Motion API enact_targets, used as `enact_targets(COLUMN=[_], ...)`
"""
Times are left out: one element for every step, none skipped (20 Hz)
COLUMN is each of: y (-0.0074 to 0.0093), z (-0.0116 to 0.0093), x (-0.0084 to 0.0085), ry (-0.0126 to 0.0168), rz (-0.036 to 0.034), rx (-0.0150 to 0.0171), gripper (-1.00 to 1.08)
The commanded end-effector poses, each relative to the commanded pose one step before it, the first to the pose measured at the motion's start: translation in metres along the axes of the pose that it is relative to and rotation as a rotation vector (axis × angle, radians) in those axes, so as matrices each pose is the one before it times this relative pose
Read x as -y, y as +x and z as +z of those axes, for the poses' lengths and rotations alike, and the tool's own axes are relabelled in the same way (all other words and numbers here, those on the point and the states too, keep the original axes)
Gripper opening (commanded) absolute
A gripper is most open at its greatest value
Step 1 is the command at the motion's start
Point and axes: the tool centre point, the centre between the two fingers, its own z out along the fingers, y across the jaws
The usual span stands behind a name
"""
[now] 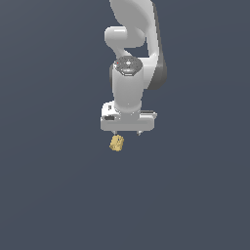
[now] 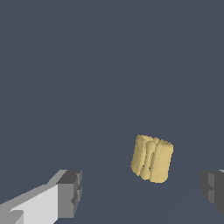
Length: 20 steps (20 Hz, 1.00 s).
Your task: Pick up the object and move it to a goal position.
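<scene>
Item: one white robot arm (image 1: 132, 53), reaching down over a plain dark grey-blue table (image 1: 53, 195); its hand (image 1: 126, 133) points straight down, the two fingertips showing as short stubs under the white crossbar in the exterior view; hand spread wide, nothing between the fingers, nothing held. Item: the object (image 1: 116, 143), a small tan-yellow stubby piece with rounded ridges along its sides, lying on the table just below the hand in the exterior view, nearer the finger on the exterior view's left than the other, and slightly tilted; much narrower than the crossbar above it. In the wrist view the object (image 2: 152, 158) sits in the gap between the two dark grey fingertips (image 2: 70, 194), closer to one finger than the other, touching neither; open table shows on each side of it. Whether the fingertips reach the table surface cannot be told from either view.
</scene>
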Motion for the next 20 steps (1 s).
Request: enact_targets(y=[0.00000, 0.00000, 0.00000, 0.00000, 0.00000, 0.00000, 0.00000, 0.00000, 0.00000, 0.00000, 0.00000, -0.00004, -0.00009, -0.00014, -0.00020, -0.00023, -0.00022, -0.00012, -0.00002, 0.00009], z=[0.00000, 0.00000, 0.00000, 0.00000, 0.00000, 0.00000, 0.00000, 0.00000, 0.00000, 0.00000, 0.00000, 0.00000, 0.00008, 0.00012, 0.00008, -0.00002, -0.00027, -0.00054, -0.00082, -0.00092], x=[-0.00001, 0.00000, 0.00000, 0.00000, 0.00000, 0.00000, 0.00000, 0.00000, 0.00000, 0.00000, 0.00000, 0.00008, 0.00035, 0.00068, 0.00091, 0.00127, 0.00165, 0.00170, 0.00157, 0.00153], ry=[0.00000, 0.00000, 0.00000, 0.00000, 0.00000, 0.00000, 0.00000, 0.00000, 0.00000, 0.00000, 0.00000, 0.00015, 0.00044, 0.00070, 0.00102, 0.00133, 0.00160, 0.00143, 0.00119, 0.00083], rz=[0.00000, 0.00000, 0.00000, 0.00000, 0.00000, 0.00000, 0.00000, 0.00000, 0.00000, 0.00000, 0.00000, 0.00062, 0.00165, 0.00256, 0.00359, 0.00437, 0.00474, 0.00353, 0.00218, 0.00073], rx=[0.00000, 0.00000, 0.00000, 0.00000, 0.00000, 0.00000, 0.00000, 0.00000, 0.00000, 0.00000, 0.00000, -0.00026, -0.00065, -0.00104, -0.00152, -0.00199, -0.00245, -0.00224, -0.00195, -0.00145], gripper=[1.00, 1.00, 1.00, 1.00, 1.00, 1.00, 1.00, 1.00, 1.00, 1.00, 1.00, 1.00, 1.00, 1.00, 1.00, 1.00, 1.00, 1.00, 1.00, 1.00])
